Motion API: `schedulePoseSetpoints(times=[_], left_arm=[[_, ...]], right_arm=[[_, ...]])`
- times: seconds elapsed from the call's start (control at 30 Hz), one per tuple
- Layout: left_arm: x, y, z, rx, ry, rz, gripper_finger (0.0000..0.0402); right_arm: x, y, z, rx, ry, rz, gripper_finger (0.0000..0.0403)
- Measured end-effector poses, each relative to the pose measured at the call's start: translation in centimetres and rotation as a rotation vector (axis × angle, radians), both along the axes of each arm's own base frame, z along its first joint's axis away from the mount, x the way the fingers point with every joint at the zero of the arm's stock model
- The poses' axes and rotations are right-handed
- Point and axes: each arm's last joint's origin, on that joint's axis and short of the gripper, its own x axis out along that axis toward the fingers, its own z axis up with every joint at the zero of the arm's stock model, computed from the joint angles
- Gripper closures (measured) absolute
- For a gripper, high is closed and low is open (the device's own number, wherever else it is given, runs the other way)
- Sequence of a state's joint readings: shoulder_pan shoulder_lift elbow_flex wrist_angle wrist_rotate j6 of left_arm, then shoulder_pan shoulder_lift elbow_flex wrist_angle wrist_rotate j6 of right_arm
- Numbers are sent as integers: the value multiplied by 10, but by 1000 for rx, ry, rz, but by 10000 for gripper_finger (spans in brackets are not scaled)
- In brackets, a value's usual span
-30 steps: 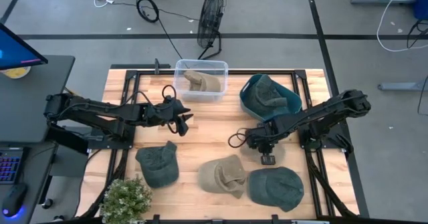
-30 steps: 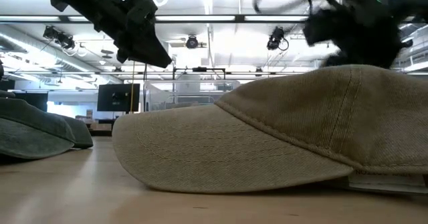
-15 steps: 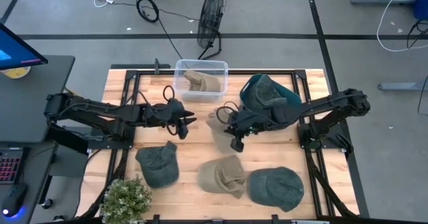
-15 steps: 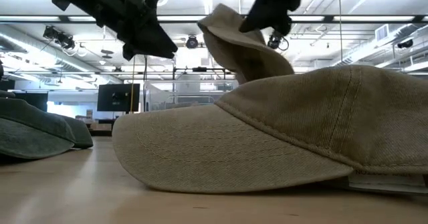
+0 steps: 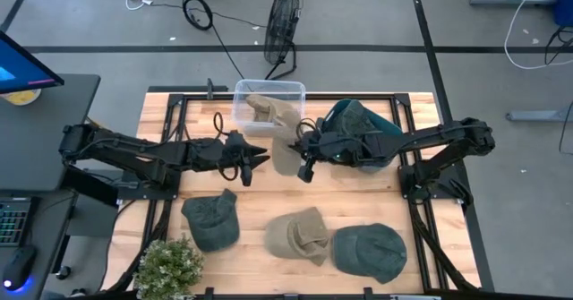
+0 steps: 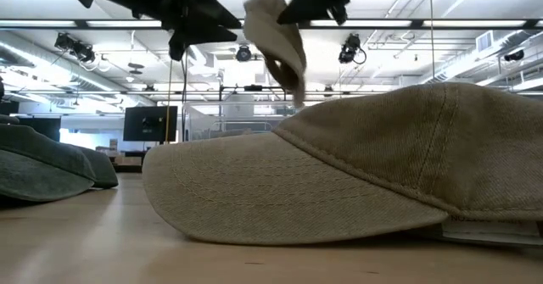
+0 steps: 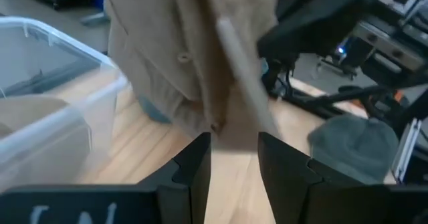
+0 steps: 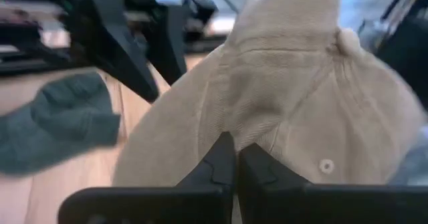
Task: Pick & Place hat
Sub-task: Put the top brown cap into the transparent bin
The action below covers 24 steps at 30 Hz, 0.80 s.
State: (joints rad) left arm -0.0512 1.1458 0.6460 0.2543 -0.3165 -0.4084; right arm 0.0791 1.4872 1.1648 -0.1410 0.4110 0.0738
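Wooden table (image 5: pixel 269 192) is showing from above: the right gripper (image 5: pixel 303 148) is carrying a tan hat (image 5: pixel 283 148) beside the clear bin (image 5: pixel 269 108). At table height, the hat is hanging high. Left gripper (image 7: pixel 234 158), fingers parted and empty, is facing it; the right fingers are pinching cloth. I judge the next move is a handover or a drop into the bin.
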Motion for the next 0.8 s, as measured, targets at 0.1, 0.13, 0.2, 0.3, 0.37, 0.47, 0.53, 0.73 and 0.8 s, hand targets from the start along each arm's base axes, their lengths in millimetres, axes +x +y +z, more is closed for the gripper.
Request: schedulePoseSetpoints(times=[0.1, 0.13, 0.2, 0.3, 0.37, 0.47, 0.53, 0.73, 0.8], left_arm=[[1, 3, 3, -1, -28, 14, 275], [1, 4, 3, -1, -35, 16, 275], [1, 4, 3, 0, -33, 16, 275], [1, 4, 3, 0, -34, 16, 275], [1, 4, 3, 0, -32, 16, 275], [1, 4, 3, 6, -32, 15, 275], [1, 4, 3, 16, -29, 13, 275], [1, 4, 3, 17, -29, 13, 275], [1, 5, 3, 16, -29, 16, 275]], right_arm=[[2, 0, 4, -42, -30, 20, 398], [3, -1, 6, -55, -43, 24, 398], [4, -2, 8, -78, -60, 30, 398], [3, -5, 6, -105, -27, 33, 398], [1, -6, 2, -114, 22, 34, 398], [-2, -7, -5, -115, 100, 36, 398], [-3, -9, -5, -108, 106, 19, 398], [1, -15, 3, -157, 28, -23, 398], [3, -17, 8, -173, -16, -18, 398]])
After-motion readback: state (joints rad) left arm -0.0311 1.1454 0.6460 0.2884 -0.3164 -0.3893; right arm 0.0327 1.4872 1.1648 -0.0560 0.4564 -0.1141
